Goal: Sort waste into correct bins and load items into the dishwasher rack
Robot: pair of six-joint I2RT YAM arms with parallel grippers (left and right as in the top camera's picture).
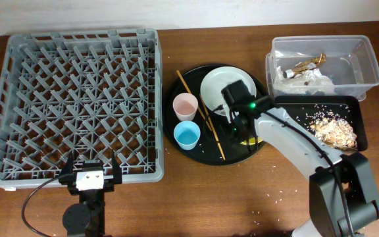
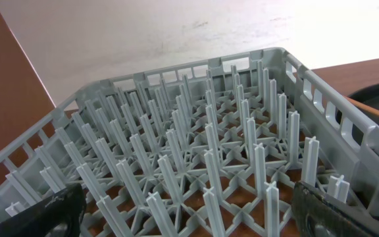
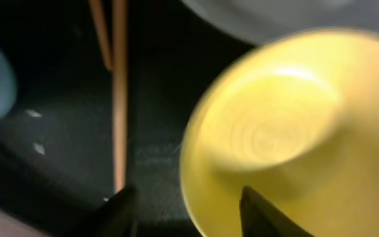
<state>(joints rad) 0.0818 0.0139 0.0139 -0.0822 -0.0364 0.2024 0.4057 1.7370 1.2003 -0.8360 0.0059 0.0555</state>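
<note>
While the left gripper (image 1: 91,167) sits open by the large grey plastic dishwasher rack (image 1: 77,85), the right gripper (image 3: 188,210), fingers apart, straddles the rim of the small yellow bowl (image 3: 281,131) on the round black tray (image 1: 193,153).

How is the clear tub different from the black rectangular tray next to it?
The clear tub has tall see-through walls; the black tray is shallow and opaque. The clear tub holds crumpled napkins and a gold-brown wrapper; the black tray holds beige food scraps. Both are rectangular, with similar footprints, side by side.
</note>
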